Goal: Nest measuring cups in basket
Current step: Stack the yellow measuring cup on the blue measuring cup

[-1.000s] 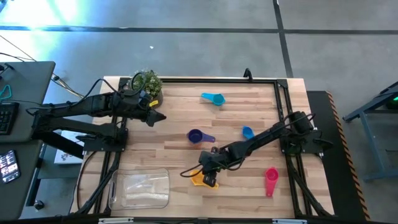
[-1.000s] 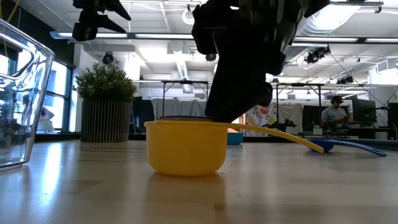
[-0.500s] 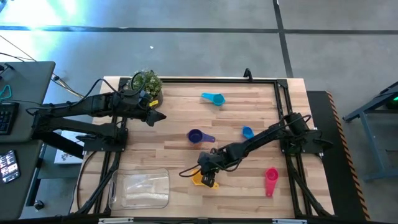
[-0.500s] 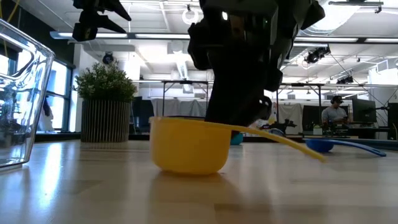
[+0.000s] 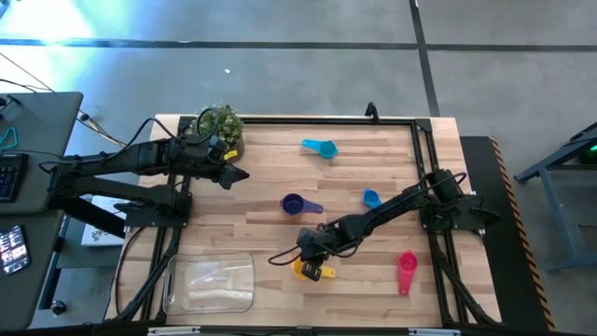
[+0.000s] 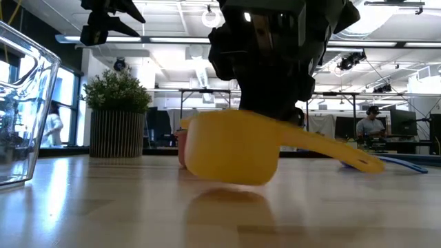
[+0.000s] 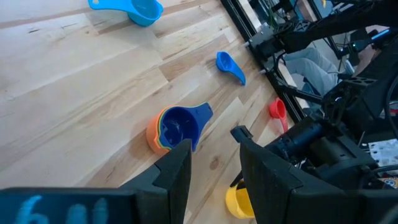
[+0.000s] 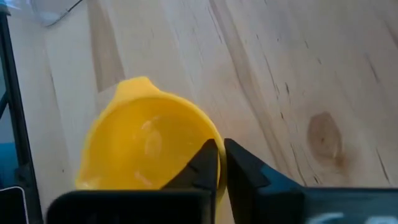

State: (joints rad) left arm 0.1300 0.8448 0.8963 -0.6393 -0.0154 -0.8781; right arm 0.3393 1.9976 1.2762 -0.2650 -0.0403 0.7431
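A yellow measuring cup (image 6: 233,156) hangs tilted just above the table near its front middle, with my right gripper (image 5: 309,260) shut on it. A stack of cups with a dark blue one on top (image 7: 177,127) sits mid-table. Resting singly on the wood are a light blue cup (image 5: 322,147) at the far side, a small blue cup (image 5: 371,198) and a red cup (image 5: 407,271) to the right. The clear basket (image 5: 208,283) stands at the near left. My left gripper (image 5: 241,175) hangs open above the table's left side, beside the plant, with nothing between its fingers. My right gripper grips the yellow cup's rim (image 8: 205,140), about a quarter-turn round from its small lip, with one finger (image 8: 208,163) inside the bowl and the other outside. The fingers come from above, slanting down. The bowl is off the table and tipped, and the handle (image 6: 331,148) slopes down toward the right.
A small potted plant (image 5: 221,123) stands at the far left corner, right by my left arm. A black frame (image 5: 424,159) runs along the table's far and right edges. Bare wood lies between the yellow cup and the basket.
My right gripper has shut on the yellow cup's rim and moved down a little. The cup stood upright on the table. It is now lifted off the table and tipped over, with its handle end lower.
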